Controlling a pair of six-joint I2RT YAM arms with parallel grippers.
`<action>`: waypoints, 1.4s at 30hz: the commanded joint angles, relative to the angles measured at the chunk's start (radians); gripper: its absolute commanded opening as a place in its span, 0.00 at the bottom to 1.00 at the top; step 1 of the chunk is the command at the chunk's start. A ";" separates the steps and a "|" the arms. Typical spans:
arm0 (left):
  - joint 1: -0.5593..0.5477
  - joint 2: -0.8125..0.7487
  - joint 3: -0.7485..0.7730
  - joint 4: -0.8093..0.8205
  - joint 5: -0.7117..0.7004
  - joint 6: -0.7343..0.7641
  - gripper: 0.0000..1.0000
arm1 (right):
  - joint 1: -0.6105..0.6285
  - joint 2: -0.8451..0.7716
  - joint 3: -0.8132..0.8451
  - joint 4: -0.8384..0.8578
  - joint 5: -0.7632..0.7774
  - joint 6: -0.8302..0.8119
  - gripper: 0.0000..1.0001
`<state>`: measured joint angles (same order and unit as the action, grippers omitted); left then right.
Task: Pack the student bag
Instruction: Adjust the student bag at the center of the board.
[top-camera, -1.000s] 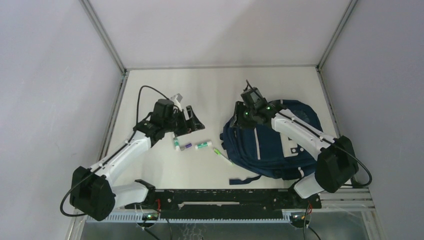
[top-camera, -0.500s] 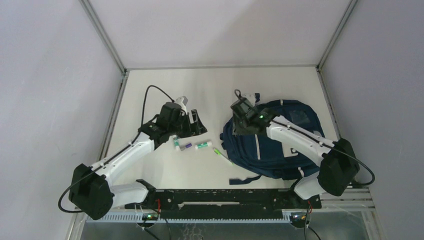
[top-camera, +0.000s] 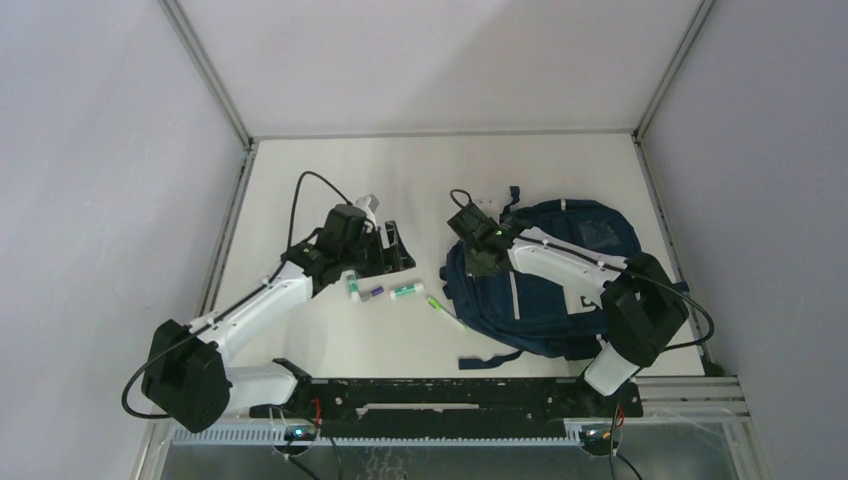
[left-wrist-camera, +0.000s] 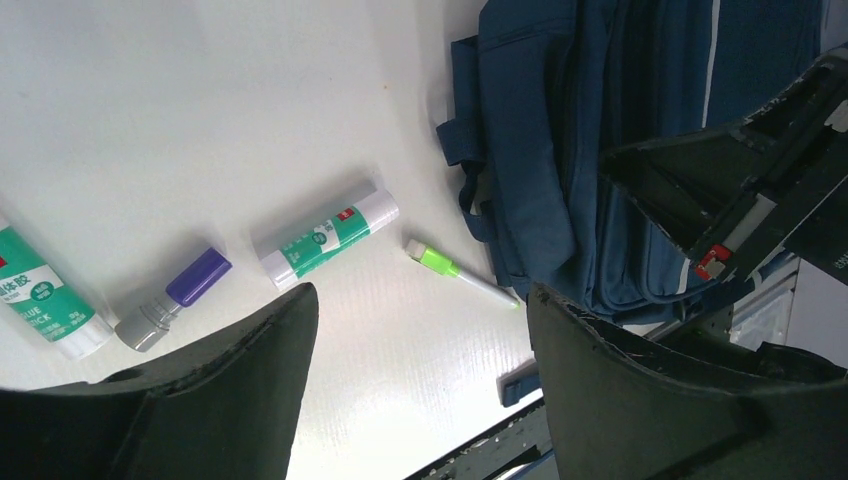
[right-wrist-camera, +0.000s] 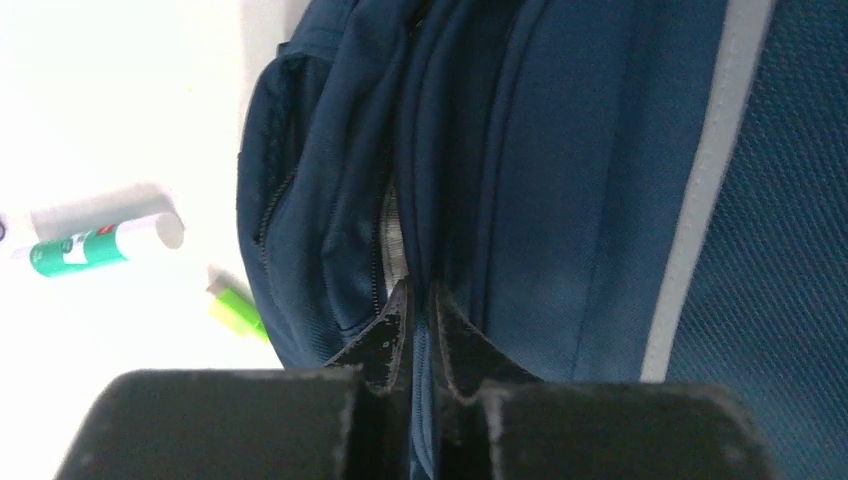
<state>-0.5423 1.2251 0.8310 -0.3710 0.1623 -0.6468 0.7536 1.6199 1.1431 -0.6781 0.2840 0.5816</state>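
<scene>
The student bag (top-camera: 560, 290), navy blue with white piping, lies flat on the right half of the table. My right gripper (top-camera: 480, 260) is at its left edge, and in the right wrist view its fingers (right-wrist-camera: 420, 295) are shut on a thin fold of the bag's (right-wrist-camera: 560, 150) fabric beside a zipper. My left gripper (top-camera: 393, 245) hovers open over the loose items left of the bag, with nothing between its fingertips (left-wrist-camera: 420, 300). The bag (left-wrist-camera: 600, 150) fills the upper right of the left wrist view.
On the white table between the arms lie two green-and-white glue sticks (top-camera: 405, 291) (top-camera: 352, 286), a small purple-capped item (top-camera: 372, 293) and a green-capped pen (top-camera: 440, 306) next to the bag's left edge. A dark strap (top-camera: 485, 360) trails toward the black front rail (top-camera: 450, 390).
My right gripper moved down at the bag's edge and closed on its fabric. The left arm shifted slightly and stayed open.
</scene>
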 joint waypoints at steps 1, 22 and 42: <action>-0.004 -0.006 -0.006 0.026 0.013 0.012 0.81 | -0.006 -0.048 0.001 -0.020 0.075 0.023 0.00; -0.012 0.019 -0.006 0.057 0.037 0.009 0.81 | -0.086 -0.293 0.000 -0.021 -0.129 -0.047 0.00; -0.026 0.047 0.009 0.063 0.048 0.010 0.81 | -0.043 -0.197 0.000 -0.109 -0.028 -0.081 0.37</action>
<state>-0.5632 1.2686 0.8310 -0.3454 0.1944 -0.6468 0.6857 1.4139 1.1297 -0.7692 0.1898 0.5167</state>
